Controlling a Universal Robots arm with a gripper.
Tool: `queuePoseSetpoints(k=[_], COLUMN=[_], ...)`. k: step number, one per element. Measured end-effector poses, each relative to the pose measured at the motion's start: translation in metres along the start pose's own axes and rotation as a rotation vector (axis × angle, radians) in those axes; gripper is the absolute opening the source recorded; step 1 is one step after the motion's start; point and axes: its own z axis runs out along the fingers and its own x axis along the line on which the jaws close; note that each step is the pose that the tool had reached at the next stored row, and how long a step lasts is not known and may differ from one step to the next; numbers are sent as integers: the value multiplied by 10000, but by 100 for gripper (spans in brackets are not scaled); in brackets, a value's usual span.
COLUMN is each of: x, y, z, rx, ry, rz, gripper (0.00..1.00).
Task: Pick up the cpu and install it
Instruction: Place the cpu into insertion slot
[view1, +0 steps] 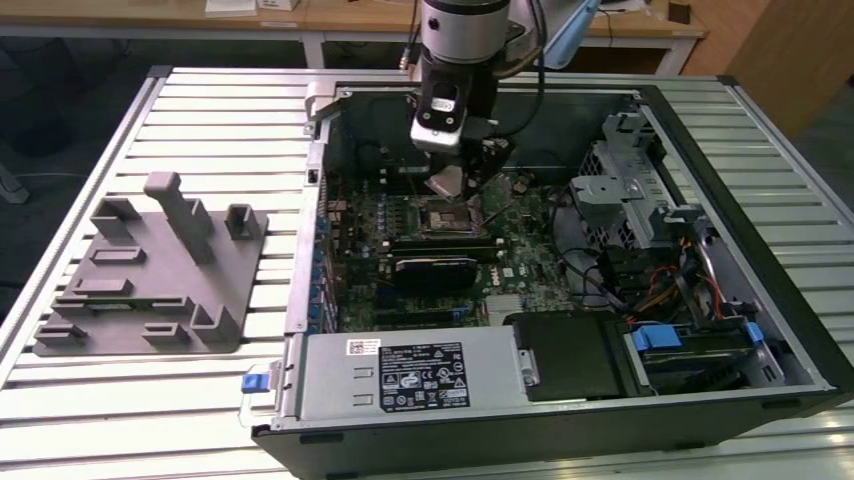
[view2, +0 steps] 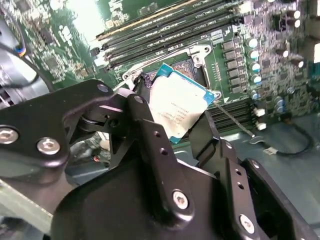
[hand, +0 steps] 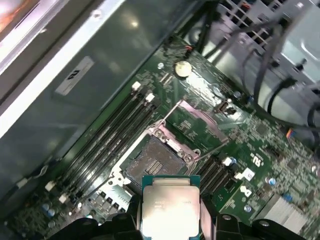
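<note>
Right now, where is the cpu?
In both wrist views the cpu is clamped in the gripper inside the open computer case, over the empty socket on the motherboard, beside the memory slots.

One cpu (hand: 170, 202), one socket (hand: 152, 165), one grey fixture (view1: 147, 280).

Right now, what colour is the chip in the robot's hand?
The cpu is silvery-grey on top with a greenish rim, clearest in the first wrist view.

Robotics lab or workshop: slatted alu counter (view1: 120, 400) w/ open PC case (view1: 561, 428) centre-right, grey fixture (view1: 147, 280) at left, robot arm (view1: 463, 30) top centre, wooden desks (view1: 347, 20) along upper edge of exterior view
</note>
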Motion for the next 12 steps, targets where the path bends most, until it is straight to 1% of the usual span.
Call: queuePoseSetpoints(k=[12], x=[1], y=[-1], z=[14], rx=[76], ry=[-71], rz=[2188], gripper=[55])
